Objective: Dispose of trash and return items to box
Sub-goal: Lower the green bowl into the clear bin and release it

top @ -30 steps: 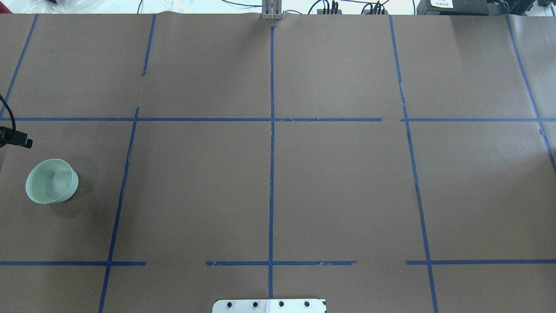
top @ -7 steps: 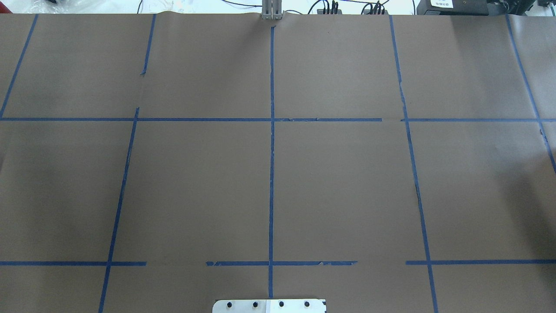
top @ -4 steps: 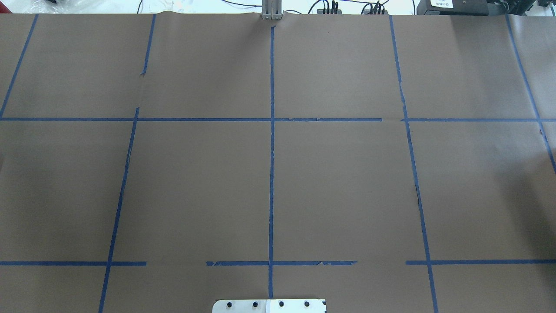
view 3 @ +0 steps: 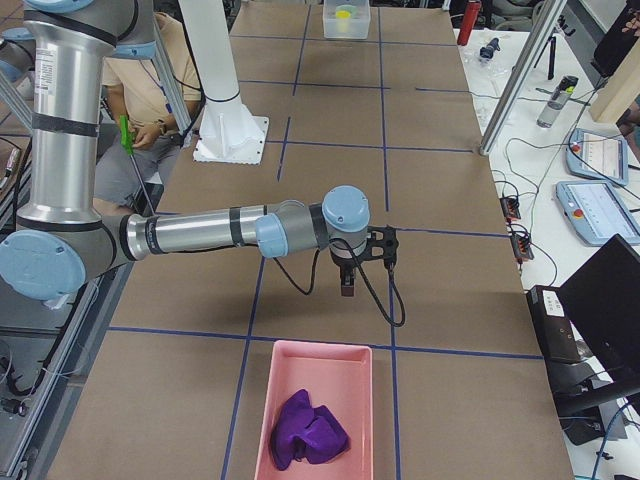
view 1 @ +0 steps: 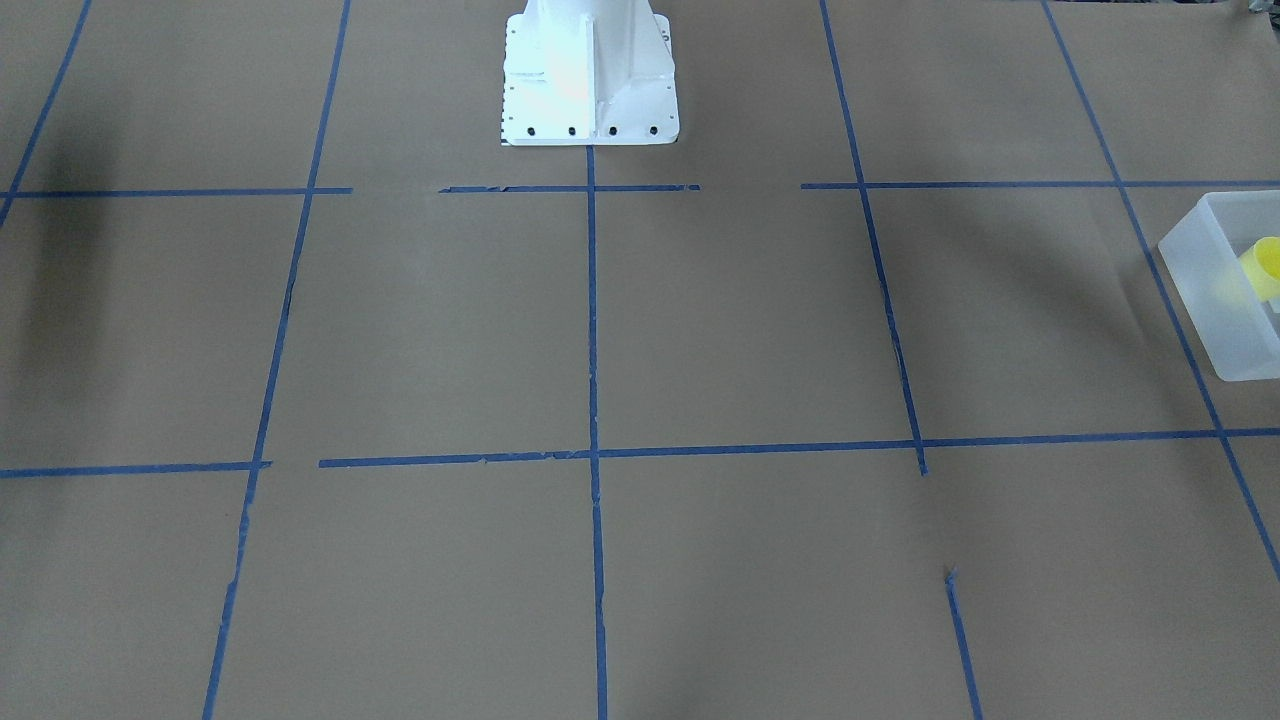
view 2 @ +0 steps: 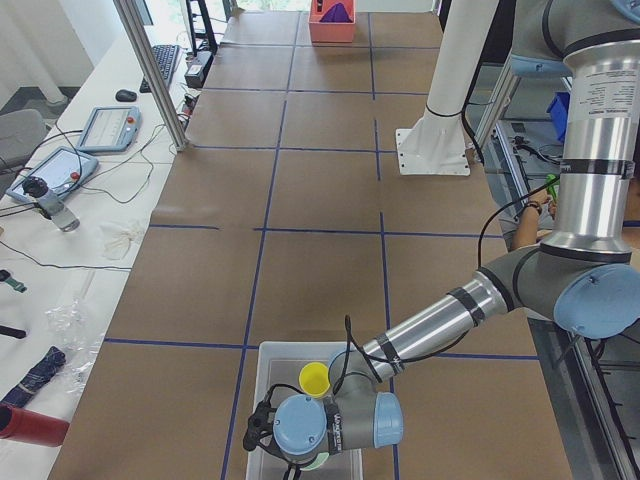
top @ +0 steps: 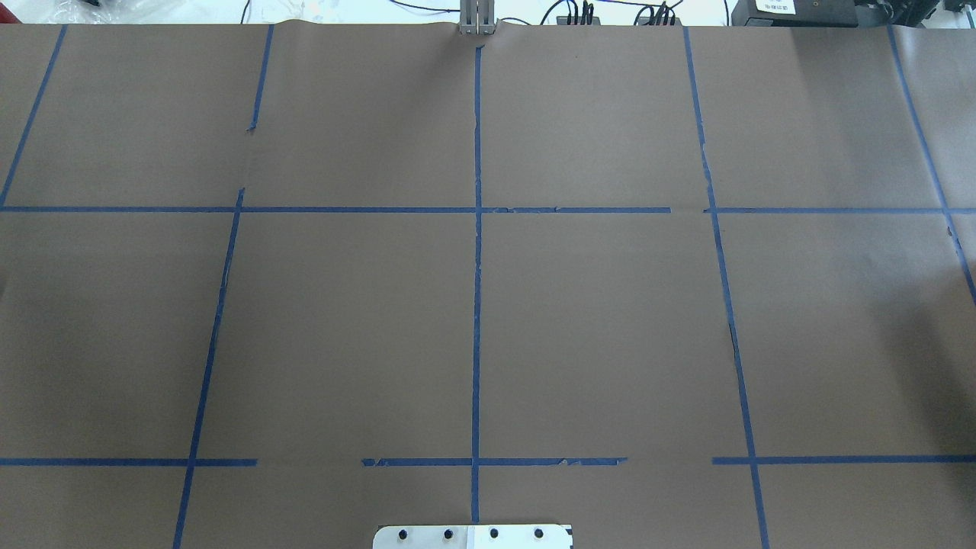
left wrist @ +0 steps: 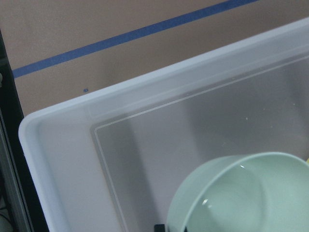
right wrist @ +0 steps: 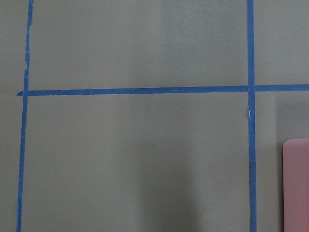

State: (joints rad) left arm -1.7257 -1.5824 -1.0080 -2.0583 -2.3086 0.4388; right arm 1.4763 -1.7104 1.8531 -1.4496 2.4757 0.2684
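Brown paper gridded with blue tape (view 1: 592, 300) covers the table (view 1: 740, 320); from the front, the frosted bin (view 1: 1210, 300) sits cut off at the left arm's end, yellow cup (view 1: 1266, 262) inside. Overhead shows neither. From the left end, the near wrist hides the left gripper; the mint-green bowl (view 2: 316, 462) peeks out straight beneath. From the right end, the right gripper (view 3: 346, 283) hangs far off, state unreadable. Left wrist: bowl upright inside the bin; gripped or freed, I cannot tell.

Brown paper covers the surface (top: 610, 320), crossed by a grid of blue tape (top: 476, 305). In the left side view a tablet (view 2: 108, 127) lies at 10 o'clock, near a metal post (view 2: 153, 70). A red bottle (view 2: 30, 425) lies at 8 o'clock.
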